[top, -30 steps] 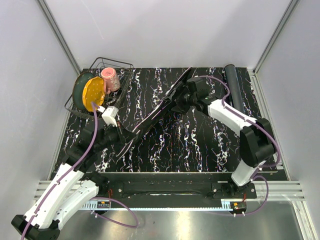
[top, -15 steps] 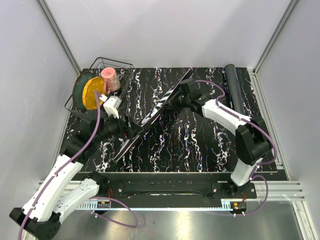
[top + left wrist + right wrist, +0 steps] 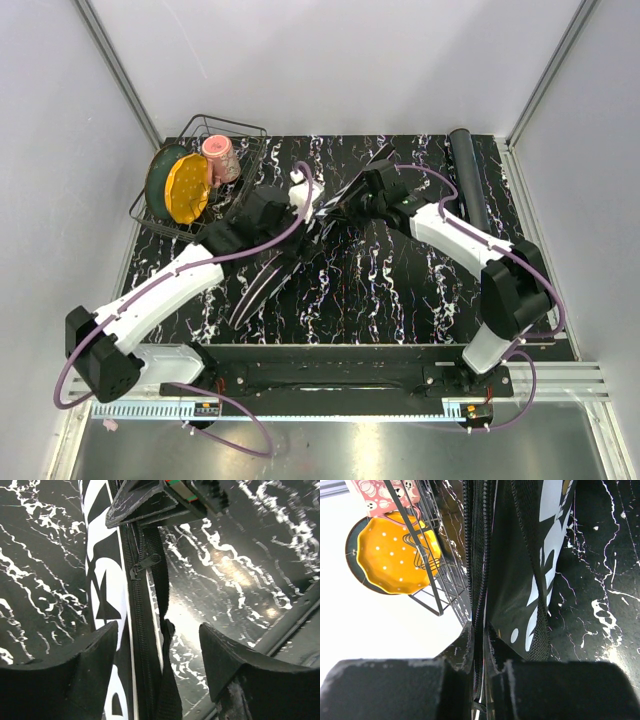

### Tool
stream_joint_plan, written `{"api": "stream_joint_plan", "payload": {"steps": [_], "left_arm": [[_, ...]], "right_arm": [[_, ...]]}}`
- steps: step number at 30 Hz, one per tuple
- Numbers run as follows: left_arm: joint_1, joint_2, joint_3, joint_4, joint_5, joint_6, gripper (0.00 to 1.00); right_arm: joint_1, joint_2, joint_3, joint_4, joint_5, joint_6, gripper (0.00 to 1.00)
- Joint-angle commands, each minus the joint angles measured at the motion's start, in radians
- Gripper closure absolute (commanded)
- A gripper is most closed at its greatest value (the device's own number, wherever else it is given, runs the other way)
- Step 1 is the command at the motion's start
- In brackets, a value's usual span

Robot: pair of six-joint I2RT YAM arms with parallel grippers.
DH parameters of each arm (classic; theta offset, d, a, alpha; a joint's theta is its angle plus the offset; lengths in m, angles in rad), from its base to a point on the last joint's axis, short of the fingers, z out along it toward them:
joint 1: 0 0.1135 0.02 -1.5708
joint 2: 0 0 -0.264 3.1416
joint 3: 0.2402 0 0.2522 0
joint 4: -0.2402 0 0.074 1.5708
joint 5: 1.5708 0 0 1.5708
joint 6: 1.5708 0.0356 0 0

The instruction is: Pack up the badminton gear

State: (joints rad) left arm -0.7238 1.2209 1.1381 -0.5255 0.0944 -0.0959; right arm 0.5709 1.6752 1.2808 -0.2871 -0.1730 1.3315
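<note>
The big black bag [image 3: 290, 245] with white lettering lies diagonally across the table. My right gripper [image 3: 347, 200] is shut on its zipper edge [image 3: 480, 580] near the upper end and holds that edge up. My left gripper [image 3: 305, 207] is open over the bag's middle, straddling the zipper [image 3: 134, 645] and a black strap [image 3: 167, 680]. Its fingers [image 3: 60, 670] touch nothing. The zipper pull [image 3: 145, 565] lies just below the right gripper's fingers [image 3: 150, 502]. The long black tube [image 3: 466, 175] lies at the far right. The racket and shuttlecocks are not in view.
A wire basket [image 3: 245, 135] stands at the far left corner with a yellow plate [image 3: 187, 188], a green plate [image 3: 158, 175] and a pink cup [image 3: 220, 158]. In the right wrist view the basket [image 3: 437, 580] is close to the bag's left.
My left gripper has moved from the bag's lower left end up and right to its middle, close to the right gripper. The right gripper has kept its hold.
</note>
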Motion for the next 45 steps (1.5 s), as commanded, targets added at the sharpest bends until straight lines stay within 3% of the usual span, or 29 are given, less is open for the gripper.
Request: {"api": "stream_joint_plan", "payload": {"steps": [1,8,11,13,15,16,20,23,29,32,34,45], "left_arm": [[-0.029,0.044,0.071,0.035,-0.133,0.114,0.36],[-0.028,0.054,0.003,0.131,-0.199,0.139,0.72],[-0.029,0.04,-0.027,0.179,-0.194,0.139,0.8],[-0.029,0.04,-0.041,0.191,-0.194,0.134,0.96],[-0.028,0.029,-0.052,0.211,-0.196,0.125,1.0],[-0.026,0.025,-0.064,0.217,-0.194,0.121,1.0],[-0.019,-0.001,-0.09,0.243,-0.19,0.099,1.0],[-0.012,-0.026,-0.116,0.263,-0.18,0.099,1.0],[-0.011,-0.041,-0.15,0.291,-0.15,0.056,1.0],[-0.009,-0.044,-0.152,0.294,-0.147,0.05,1.0],[-0.011,-0.05,-0.153,0.3,-0.147,0.051,1.0],[-0.009,-0.055,-0.153,0.3,-0.13,0.051,1.0]], "right_arm": [[0.004,-0.081,0.002,0.065,0.015,0.029,1.0],[0.009,-0.089,-0.012,0.08,0.004,0.021,1.0],[0.014,-0.098,-0.024,0.095,0.004,-0.001,1.0],[0.015,-0.107,-0.047,0.121,-0.011,-0.026,1.0],[0.015,-0.123,-0.073,0.176,-0.017,-0.084,0.96],[0.014,-0.141,-0.104,0.198,-0.023,-0.115,0.91],[-0.003,-0.21,-0.19,0.317,-0.101,-0.38,0.46],[-0.022,-0.273,-0.236,0.324,-0.16,-0.46,0.24],[-0.04,-0.261,-0.241,0.356,-0.316,-0.266,0.24],[-0.042,-0.247,-0.302,0.495,-0.342,-0.105,0.41],[-0.04,-0.226,-0.322,0.516,-0.338,-0.048,0.46],[-0.039,-0.192,-0.328,0.536,-0.303,-0.014,0.54]]}}
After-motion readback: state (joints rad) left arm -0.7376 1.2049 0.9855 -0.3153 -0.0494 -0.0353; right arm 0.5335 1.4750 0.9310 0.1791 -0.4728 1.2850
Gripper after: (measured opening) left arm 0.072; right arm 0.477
